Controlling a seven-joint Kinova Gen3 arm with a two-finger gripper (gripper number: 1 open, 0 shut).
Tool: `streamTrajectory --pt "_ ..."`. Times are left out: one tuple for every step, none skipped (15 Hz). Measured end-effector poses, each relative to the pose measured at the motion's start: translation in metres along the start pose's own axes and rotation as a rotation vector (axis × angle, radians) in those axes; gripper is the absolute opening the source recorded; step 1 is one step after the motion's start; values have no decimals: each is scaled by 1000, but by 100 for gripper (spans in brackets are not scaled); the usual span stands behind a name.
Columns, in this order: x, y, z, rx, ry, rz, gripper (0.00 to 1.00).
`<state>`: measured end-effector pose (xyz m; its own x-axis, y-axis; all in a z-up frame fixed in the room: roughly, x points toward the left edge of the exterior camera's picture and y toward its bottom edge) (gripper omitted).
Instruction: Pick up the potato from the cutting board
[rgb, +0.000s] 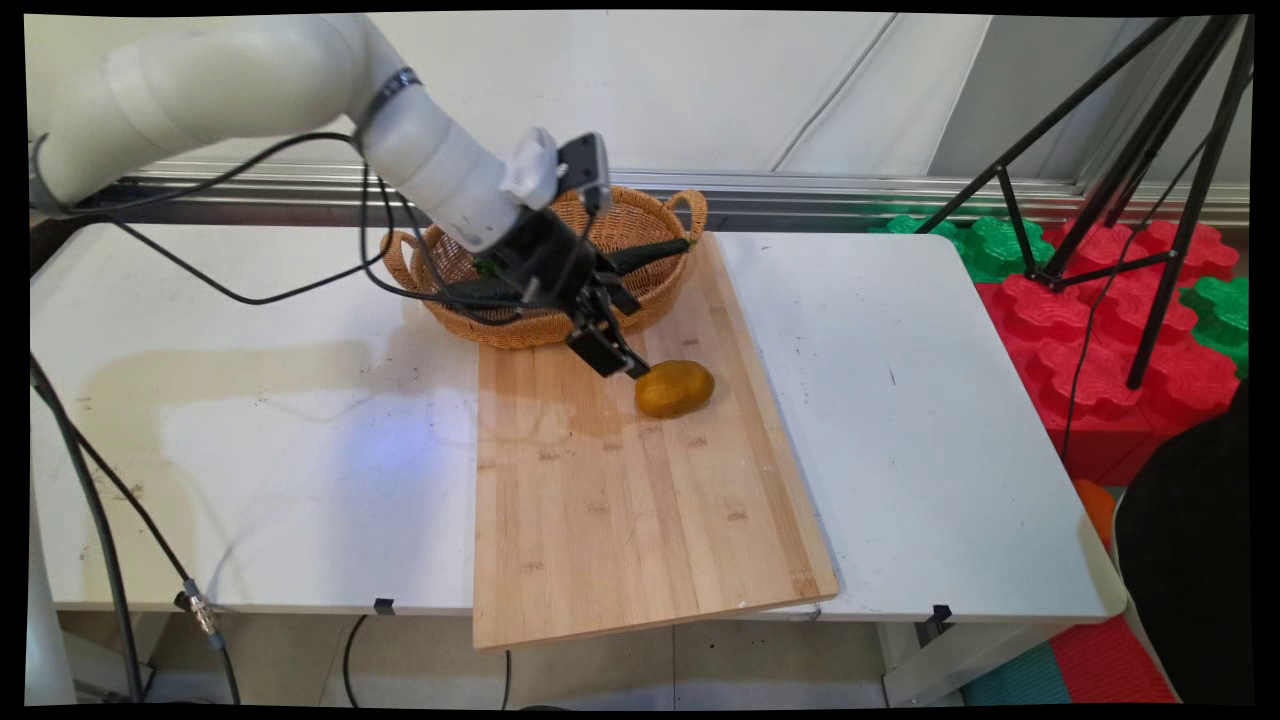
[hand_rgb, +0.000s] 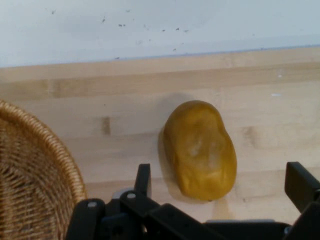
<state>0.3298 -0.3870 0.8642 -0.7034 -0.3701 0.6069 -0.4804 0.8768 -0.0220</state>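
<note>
Gripper (rgb: 625, 362): black, 2 fingers (hand_rgb: 143, 179) spread wide, low over the cutting board and just beside the potato, gripping nothing.
Potato (rgb: 674, 388): 1, yellow-brown, lying on the cutting board in front of the spread fingers, apart from both.
Cutting board (rgb: 620, 500): bamboo, on the white table (rgb: 250, 440), overhanging its near edge.
Wicker basket (rgb: 640, 225): 2 handles, on the cutting board's far end, dark long items inside.

No readable text, label or number anywhere.
</note>
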Motion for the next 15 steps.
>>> streamTrajectory --pt "2 0 5 0 -5 1 100" --pt "4 0 14 2 -15 2 100" --pt "5 -1 22 3 -24 2 100" --pt "7 -1 30 4 -34 3 100" --pt "8 -1 37 3 -43 3 100" --pt "9 0 43 2 -50 5 100" --pt "10 0 50 1 -56 8 100" --pt "12 1 56 -1 -62 9 100" --pt "13 2 61 -1 -66 9 100" --pt "14 2 67 -1 -71 8 100" --pt "15 3 71 0 -75 7 100" --pt "15 3 73 0 -78 7 100" --pt "16 3 78 1 -82 7 100" --pt "17 3 81 2 -84 6 100" --pt "17 3 84 2 -87 6 100"
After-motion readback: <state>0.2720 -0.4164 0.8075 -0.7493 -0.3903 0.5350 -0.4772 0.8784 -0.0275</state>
